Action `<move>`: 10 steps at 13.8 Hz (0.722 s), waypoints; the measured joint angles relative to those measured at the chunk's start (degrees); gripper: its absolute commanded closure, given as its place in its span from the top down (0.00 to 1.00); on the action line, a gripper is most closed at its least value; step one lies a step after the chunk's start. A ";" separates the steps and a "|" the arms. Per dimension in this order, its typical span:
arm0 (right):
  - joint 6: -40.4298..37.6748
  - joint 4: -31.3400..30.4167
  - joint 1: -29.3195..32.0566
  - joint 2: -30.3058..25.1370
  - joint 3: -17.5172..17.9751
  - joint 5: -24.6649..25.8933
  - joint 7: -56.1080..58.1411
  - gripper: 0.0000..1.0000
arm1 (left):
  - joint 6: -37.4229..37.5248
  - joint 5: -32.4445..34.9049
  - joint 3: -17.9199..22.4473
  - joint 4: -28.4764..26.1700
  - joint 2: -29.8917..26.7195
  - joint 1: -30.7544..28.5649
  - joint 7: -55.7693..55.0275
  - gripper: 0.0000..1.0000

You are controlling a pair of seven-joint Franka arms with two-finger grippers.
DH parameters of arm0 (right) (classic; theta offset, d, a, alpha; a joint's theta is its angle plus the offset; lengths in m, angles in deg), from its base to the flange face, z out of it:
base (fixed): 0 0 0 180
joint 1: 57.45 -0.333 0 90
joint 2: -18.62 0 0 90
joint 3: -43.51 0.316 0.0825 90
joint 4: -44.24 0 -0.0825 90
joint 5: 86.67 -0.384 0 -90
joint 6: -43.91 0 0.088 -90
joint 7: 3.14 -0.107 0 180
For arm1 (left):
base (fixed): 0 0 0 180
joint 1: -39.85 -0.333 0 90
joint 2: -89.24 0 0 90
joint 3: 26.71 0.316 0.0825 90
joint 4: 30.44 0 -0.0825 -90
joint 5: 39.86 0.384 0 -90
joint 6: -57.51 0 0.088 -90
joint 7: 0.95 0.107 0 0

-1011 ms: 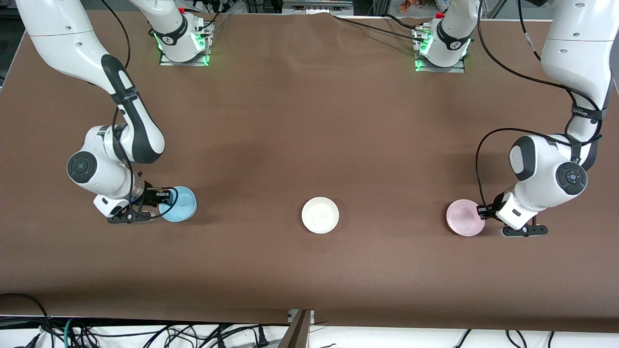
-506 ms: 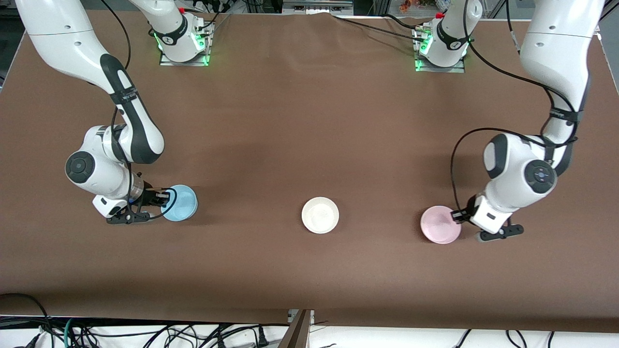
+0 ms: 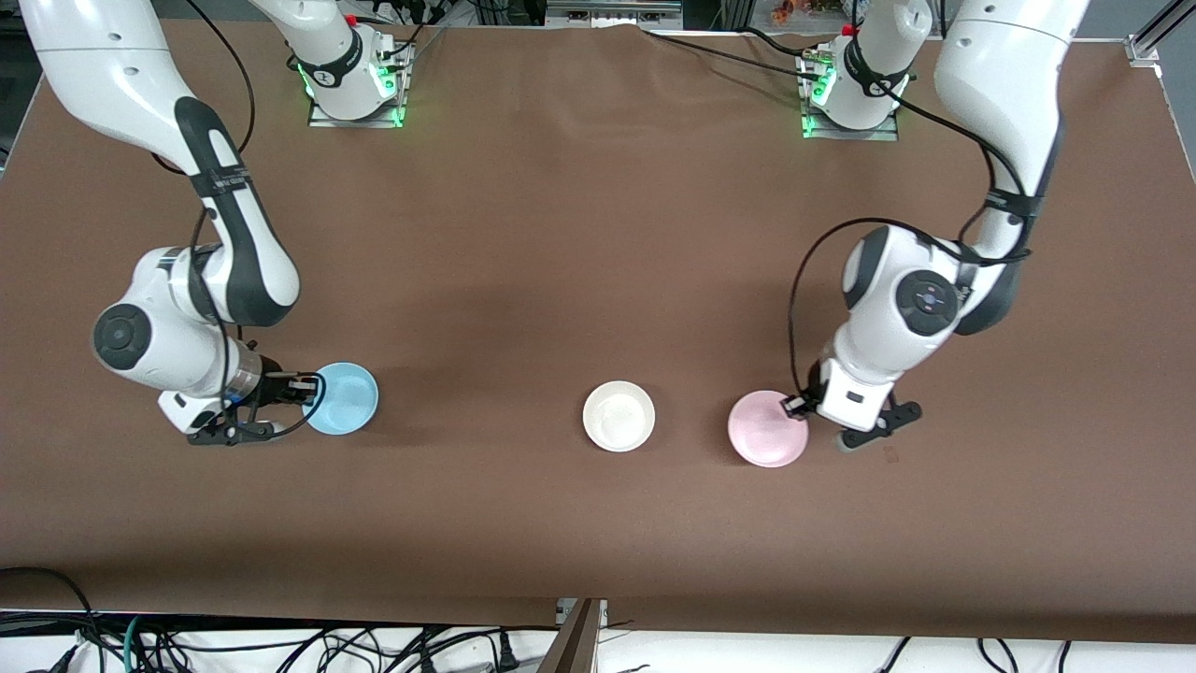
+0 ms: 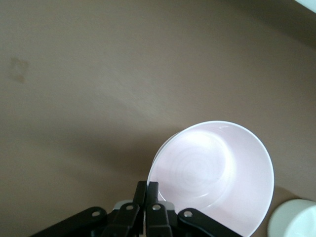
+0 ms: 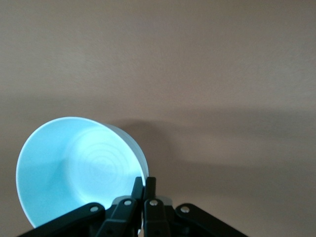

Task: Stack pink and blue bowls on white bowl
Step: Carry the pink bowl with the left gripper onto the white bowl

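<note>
Both bowls are gripped; neither is stacked yet. The step in hand is the carry of the pink bowl [image 3: 768,429] toward the white bowl [image 3: 619,416], which sits alone near the middle of the worktop [image 3: 579,234].

1. Left end effector [image 3: 796,404] — pressed together on the pink bowl's rim at about 2 o'clock. The bowl is just beside the white bowl, toward the left arm's end. In the left wrist view it hangs tilted, and the white bowl's edge shows close by.
2. Right end effector [image 3: 313,385] — pinching the blue bowl [image 3: 343,398] at its 9 o'clock rim. This bowl is well apart from the white bowl, toward the right arm's end. The right wrist view shows the fingertips [image 5: 144,190] clamping the rim.

Next move, as a judgement: bring the pink bowl over the white bowl, level it, lower it until it nests, then release. The blue bowl goes on top afterwards — one arm at a time over the centre seems prudent.

Markings: no brand, label or writing can be read on the bowls; a small mark on an arm band is illegible.
</note>
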 measured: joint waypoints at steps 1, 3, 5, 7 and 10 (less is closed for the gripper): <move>-3.60 2.40 0.00 -0.39 0.00 -0.01 0.00 0.00 | 0.00 0.00 0.00 0.17 -0.05 1.46 -2.43 0.00; -9.14 6.70 0.03 -1.07 -0.01 -0.02 0.00 0.00 | 0.00 0.00 0.01 0.36 -0.05 4.29 -7.20 0.00; -12.94 9.50 0.09 -1.48 -0.07 -0.03 0.00 0.00 | 0.00 0.00 0.00 0.82 -0.05 6.57 -11.79 0.00; -18.44 12.18 0.27 -1.91 -0.35 -0.03 0.00 0.00 | 0.00 0.00 0.03 1.55 -0.04 8.28 -16.08 0.00; -26.41 16.30 0.51 -3.62 -0.89 -0.02 0.00 0.00 | 0.00 -0.01 0.03 2.16 0.22 10.45 -21.55 0.00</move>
